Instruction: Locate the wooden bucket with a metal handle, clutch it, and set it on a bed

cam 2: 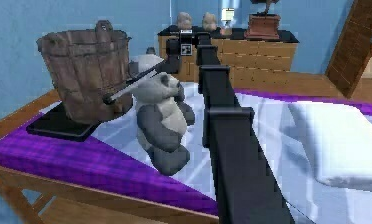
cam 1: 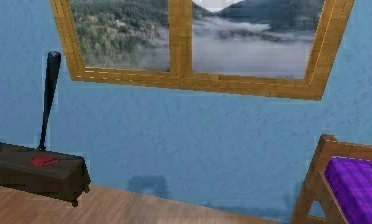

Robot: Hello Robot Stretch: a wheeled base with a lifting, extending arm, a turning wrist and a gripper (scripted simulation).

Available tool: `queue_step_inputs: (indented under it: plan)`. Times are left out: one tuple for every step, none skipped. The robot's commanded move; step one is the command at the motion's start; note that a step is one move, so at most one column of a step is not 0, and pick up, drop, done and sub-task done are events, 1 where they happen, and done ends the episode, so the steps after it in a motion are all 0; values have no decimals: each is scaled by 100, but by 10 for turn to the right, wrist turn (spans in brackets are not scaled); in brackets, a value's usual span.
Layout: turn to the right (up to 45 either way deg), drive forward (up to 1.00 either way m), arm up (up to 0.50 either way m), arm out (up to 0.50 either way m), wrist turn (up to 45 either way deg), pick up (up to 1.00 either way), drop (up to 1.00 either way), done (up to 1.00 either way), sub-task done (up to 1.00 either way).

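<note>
Looks like the Stretch is at the set-down step. In the arm side view, the brown wooden bucket with dark bands (cam 2: 82,72) is right over the wooden-framed bed with the purple cover (cam 2: 104,168). It sits out at the far end of the dark square arm (cam 2: 229,130), with the gripper (cam 2: 122,90) at its side. A flat black slab (cam 2: 56,128) lies under it on the cover. Whether the bucket rests on that slab or hangs just above it can't be made out. So there's no telling if the gripper has hold of it, or how the fingers are set.

A grey and white teddy bear (cam 2: 159,118) sits just beside the bucket, close against the arm. A white pillow (cam 2: 334,135) lies toward the view's right.

Best guess for the next move: get the bucket's base flat and settled on the bed, let go, then pull the arm back. The tricky bit is the bear, which is close enough to get dragged or to tip the bucket.
</note>
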Motion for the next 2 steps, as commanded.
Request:
queue_step_inputs:
  plan:
    - [0,0,0,0,450,0,0,0,0]
    - [0,0,0,0,450,0,0,0,0]
